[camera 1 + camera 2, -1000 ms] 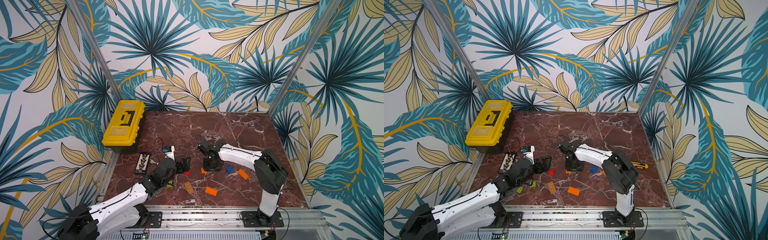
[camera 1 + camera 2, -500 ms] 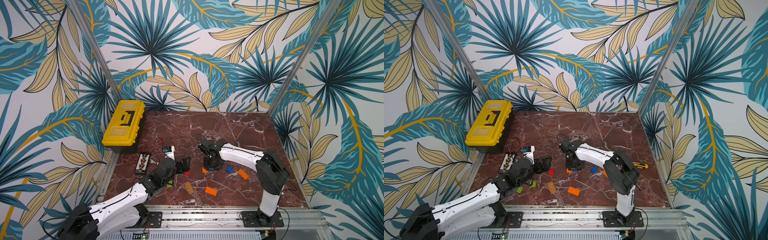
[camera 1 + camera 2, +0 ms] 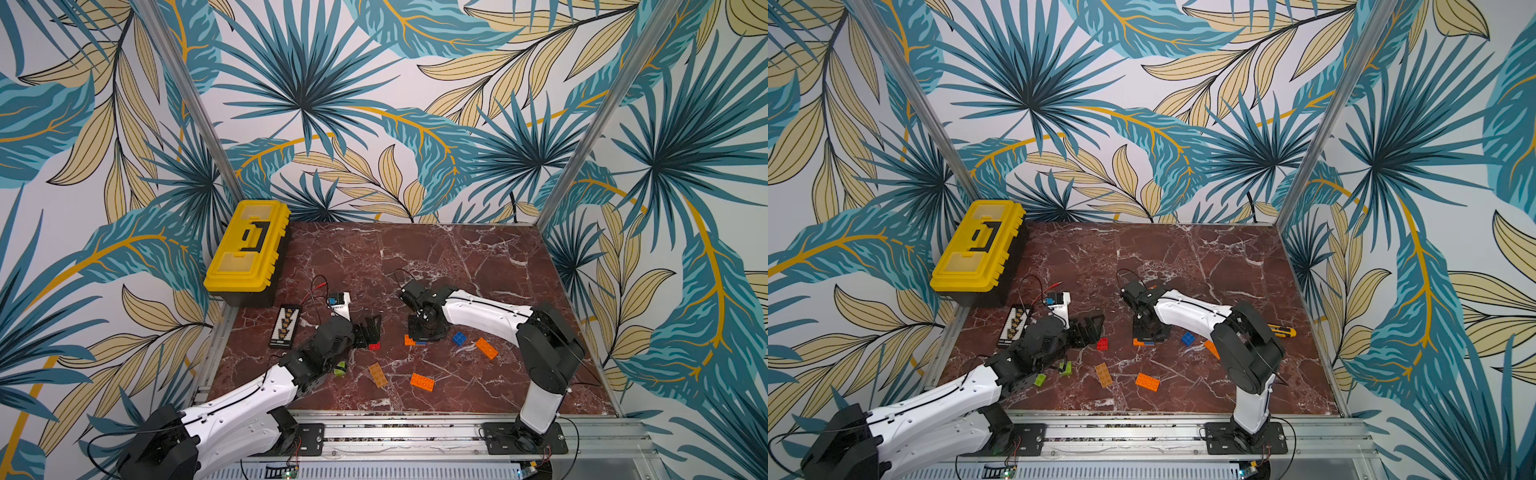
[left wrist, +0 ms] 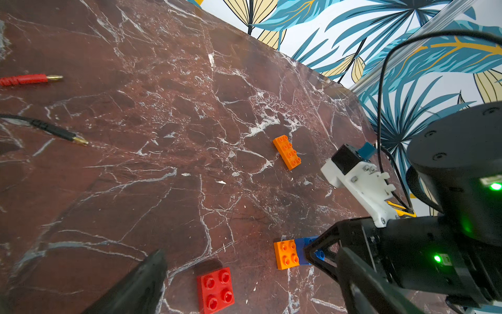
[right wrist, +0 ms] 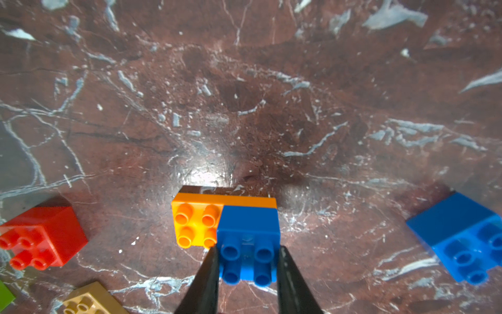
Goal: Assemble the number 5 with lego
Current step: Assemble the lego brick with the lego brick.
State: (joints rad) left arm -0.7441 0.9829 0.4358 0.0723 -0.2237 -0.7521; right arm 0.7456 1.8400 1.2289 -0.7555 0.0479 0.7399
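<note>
The right gripper [image 5: 247, 251] has just pinched the blue brick [image 5: 248, 231] on the orange brick [image 5: 194, 225], so it can probably move it now. At 9 o'clock, the left gripper [image 3: 371, 328] waits wide open.

The right wrist view's edge cuts off the tan brick [image 5: 89, 300] and the lime green brick [image 5: 5, 296]

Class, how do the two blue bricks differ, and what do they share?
The stacked blue brick sits on an orange brick; the loose blue brick lies on the table. The right gripper is shut on the stacked one; nothing touches the loose one. Both are blue with four studs.
</note>
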